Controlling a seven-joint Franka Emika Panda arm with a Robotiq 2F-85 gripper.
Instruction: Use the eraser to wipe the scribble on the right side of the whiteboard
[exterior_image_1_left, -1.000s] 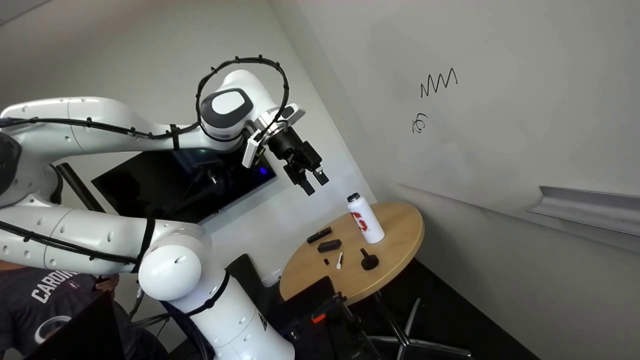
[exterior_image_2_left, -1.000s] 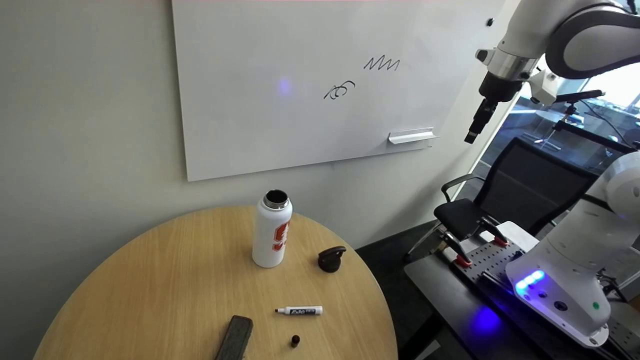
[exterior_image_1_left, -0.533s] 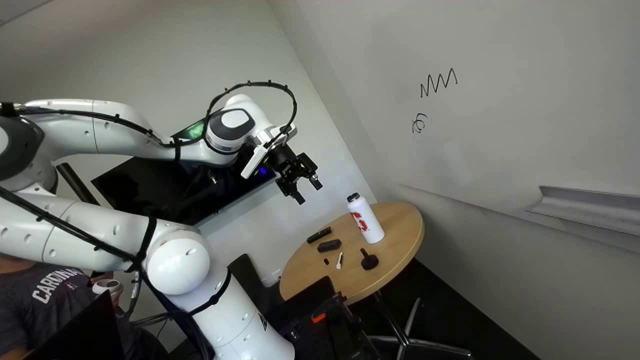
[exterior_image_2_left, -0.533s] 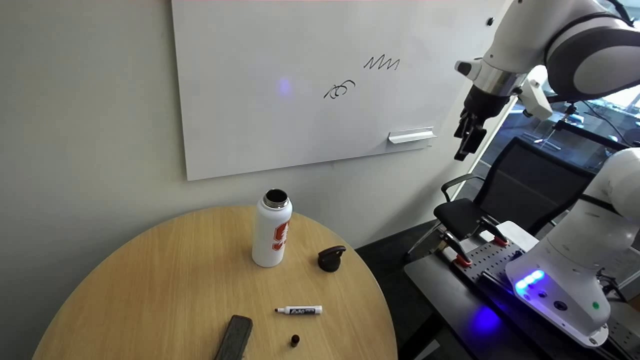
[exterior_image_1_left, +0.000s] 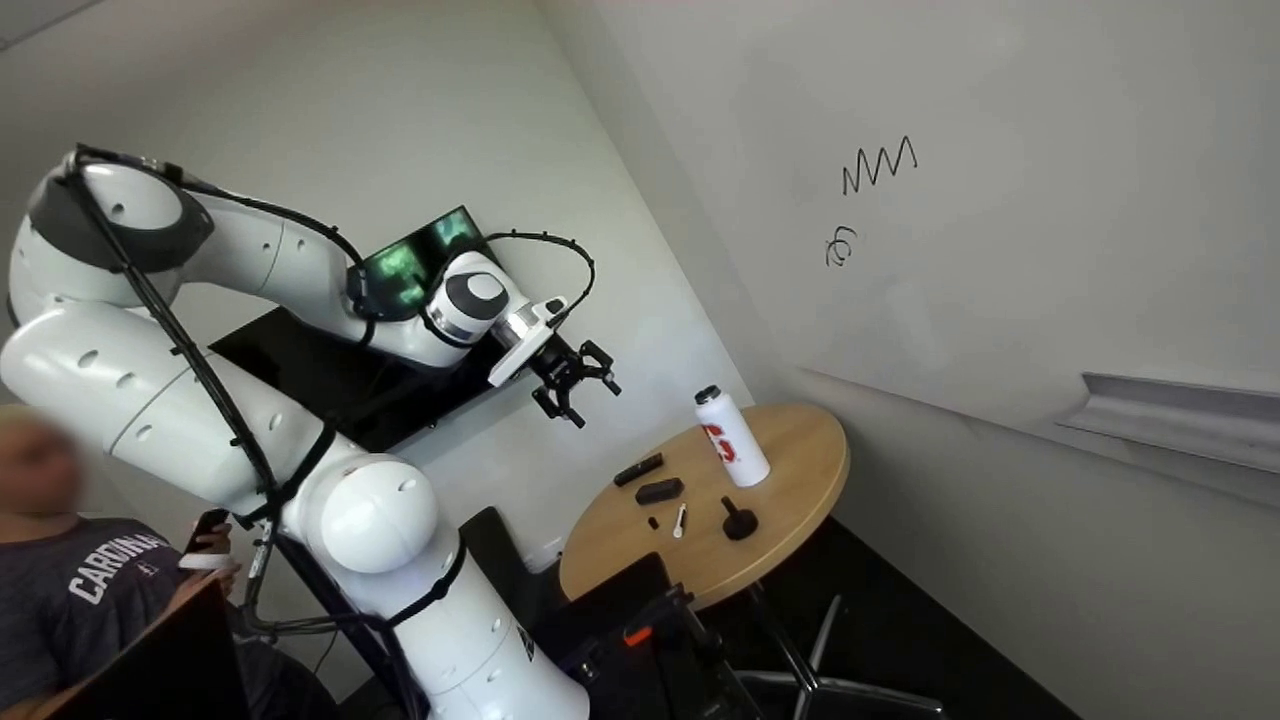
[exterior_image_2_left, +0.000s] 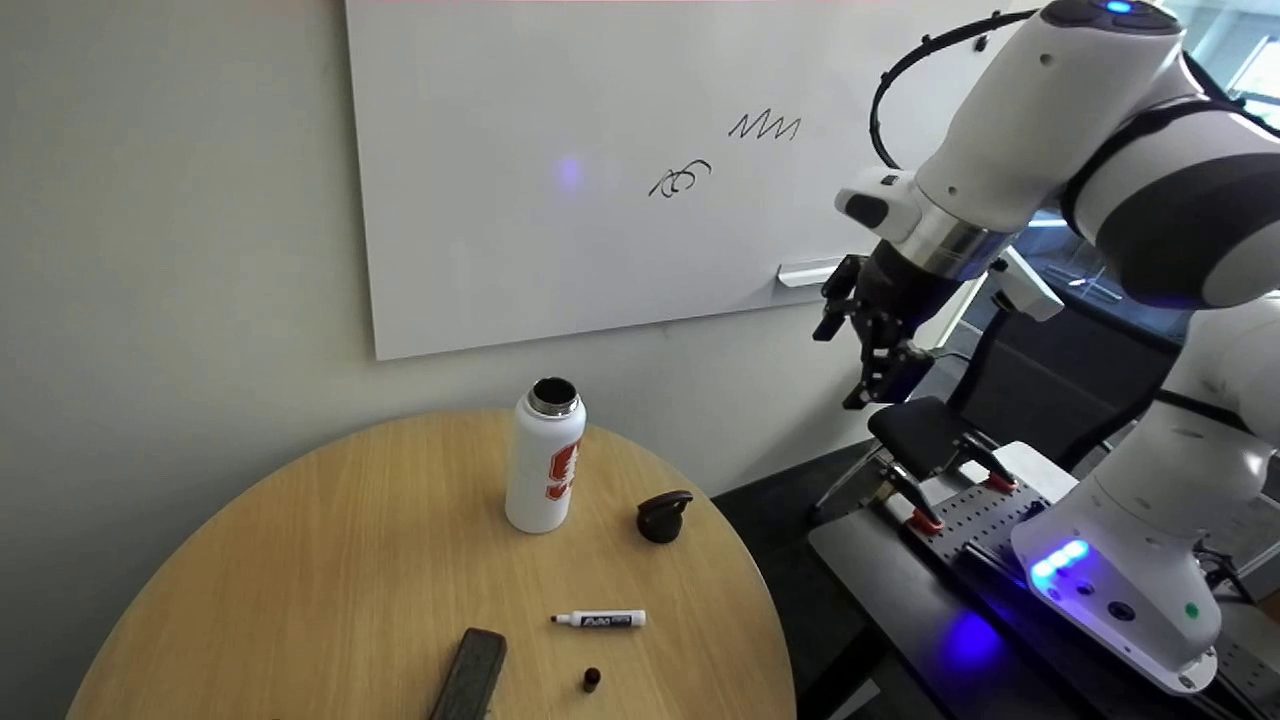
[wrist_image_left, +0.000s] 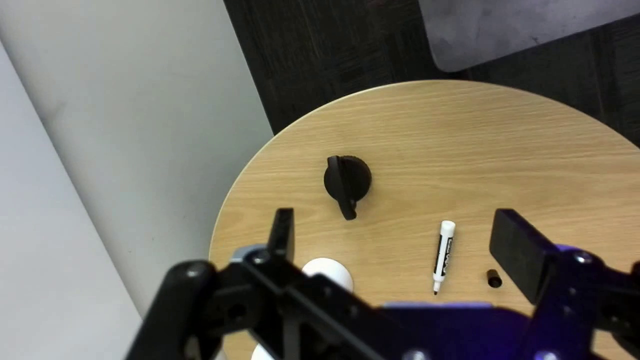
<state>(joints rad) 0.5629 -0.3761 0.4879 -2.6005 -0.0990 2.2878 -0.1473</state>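
Over the past second the arm (exterior_image_1_left: 365, 515) has folded back and the tool (exterior_image_1_left: 596, 402) has come down, staying wide open. In an exterior view I see it hanging in mid-air, higher than the round counter (exterior_image_1_left: 805, 430) and well apart from everything there. The eraser (exterior_image_1_left: 659, 491) lies a little in from the counter's left edge, just beside a slimmer dark bar (exterior_image_1_left: 638, 470).

In an exterior view the white bottle (exterior_image_2_left: 540, 470) stands upright near the counter's wall-side edge, its dark mouth facing up, and the black lid (exterior_image_2_left: 660, 518) sits near the right edge. Further in lie a marker (exterior_image_2_left: 600, 620) and a small dark cap (exterior_image_2_left: 591, 680); the eraser, well away from the wall-side edge, is cut off at the bottom of my sight. On the whiteboard (exterior_image_2_left: 480, 250) the zigzag scribble (exterior_image_2_left: 764, 125) remains, up and to the right of a curly mark (exterior_image_2_left: 680, 178).

In the wrist view I look down past the two fingers (wrist_image_left: 522, 255), which stand wide apart; the marker shows in the gap between them, and the lid lies beyond, toward the counter's curved edge
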